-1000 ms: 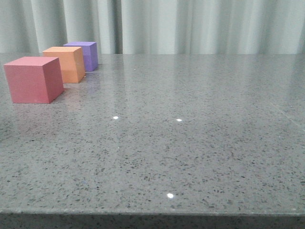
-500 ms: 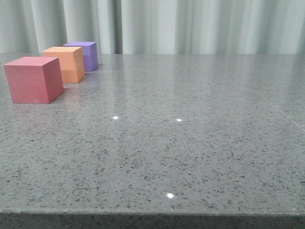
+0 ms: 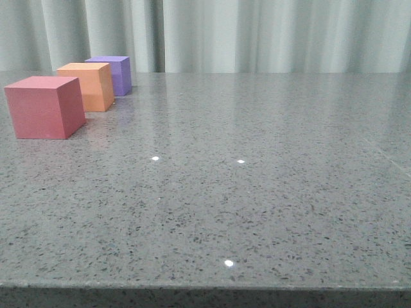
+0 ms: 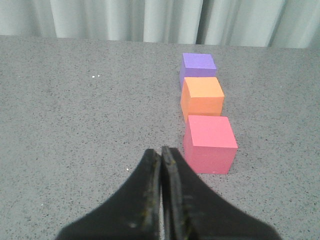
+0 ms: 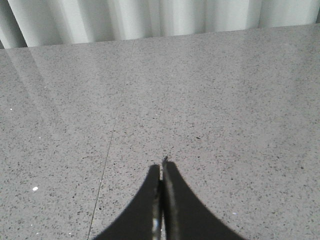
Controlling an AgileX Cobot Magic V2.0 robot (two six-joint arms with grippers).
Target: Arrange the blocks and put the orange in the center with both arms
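Note:
Three cubes stand in a row at the far left of the grey table: the pinkish-red cube (image 3: 45,107) nearest, the orange cube (image 3: 88,86) in the middle, the purple cube (image 3: 114,74) farthest. The left wrist view shows the same row: red (image 4: 210,144), orange (image 4: 202,98), purple (image 4: 198,68). My left gripper (image 4: 161,150) is shut and empty, above the table just short of the red cube and to its side. My right gripper (image 5: 162,165) is shut and empty over bare table. Neither gripper shows in the front view.
The speckled grey table (image 3: 257,192) stretches wide to the right of the cubes. Pale curtains (image 3: 257,35) hang behind the far edge. A thin seam line (image 5: 107,155) runs across the tabletop near my right gripper.

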